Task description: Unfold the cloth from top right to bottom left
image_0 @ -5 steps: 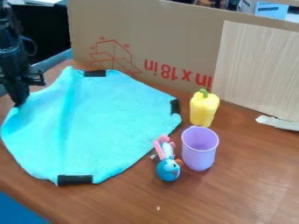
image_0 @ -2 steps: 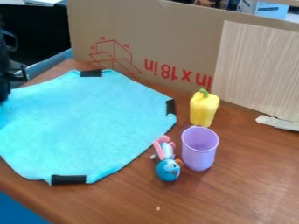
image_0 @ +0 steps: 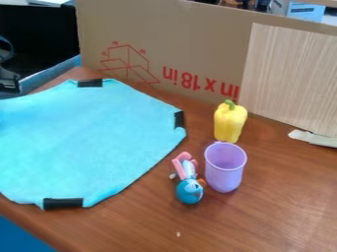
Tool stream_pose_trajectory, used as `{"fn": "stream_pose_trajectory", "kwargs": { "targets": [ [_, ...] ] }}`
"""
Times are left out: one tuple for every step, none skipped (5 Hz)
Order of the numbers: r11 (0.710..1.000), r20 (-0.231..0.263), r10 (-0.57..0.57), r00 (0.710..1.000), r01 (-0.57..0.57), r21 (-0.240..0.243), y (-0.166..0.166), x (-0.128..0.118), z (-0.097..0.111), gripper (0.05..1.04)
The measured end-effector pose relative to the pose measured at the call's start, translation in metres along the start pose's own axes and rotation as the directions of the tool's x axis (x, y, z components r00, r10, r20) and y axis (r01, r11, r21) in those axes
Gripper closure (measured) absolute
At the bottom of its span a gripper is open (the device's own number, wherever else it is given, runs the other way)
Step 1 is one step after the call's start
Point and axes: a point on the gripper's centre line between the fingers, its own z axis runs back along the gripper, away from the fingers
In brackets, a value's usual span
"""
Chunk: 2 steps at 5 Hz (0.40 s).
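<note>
You're late in the unfold, I'd judge. End effector (image_0: 9, 81) is at the left edge of the view, high up; can't tell if it's clenched on fabric or released. Cloth (image_0: 85, 140) lies below and to the right of it, on the desk (image_0: 260, 206), mostly flat, no big fold over the visible part. Black strips sit on its edges: one (image_0: 90, 83) level with the end effector to its right, one (image_0: 179, 119) farther right and lower, one (image_0: 63, 203) well below.

Next move: confirm grip state first. If you've got fabric, more pull away from the far-right strip probably just drags the whole sheet, so ease down toward the bottom left, let go, lift clear. If you don't, check the side nearest you for a leftover fold before calling it. Toy (image_0: 189, 184), cup (image_0: 224, 170) and pepper (image_0: 229, 123) are right of the cloth, apart from it.
</note>
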Motion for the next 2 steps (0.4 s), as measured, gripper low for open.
{"fn": "stream_pose_trajectory", "kwargs": {
  "targets": [
    [0.997,-0.065,0.009,0.998,-0.003,0.079,-0.0001,-0.0009,-0.0091,0.864],
    [0.995,-0.071,-0.002,0.997,0.009,0.098,-0.0013,0.0031,-0.0050,0.606]
  ]
}}
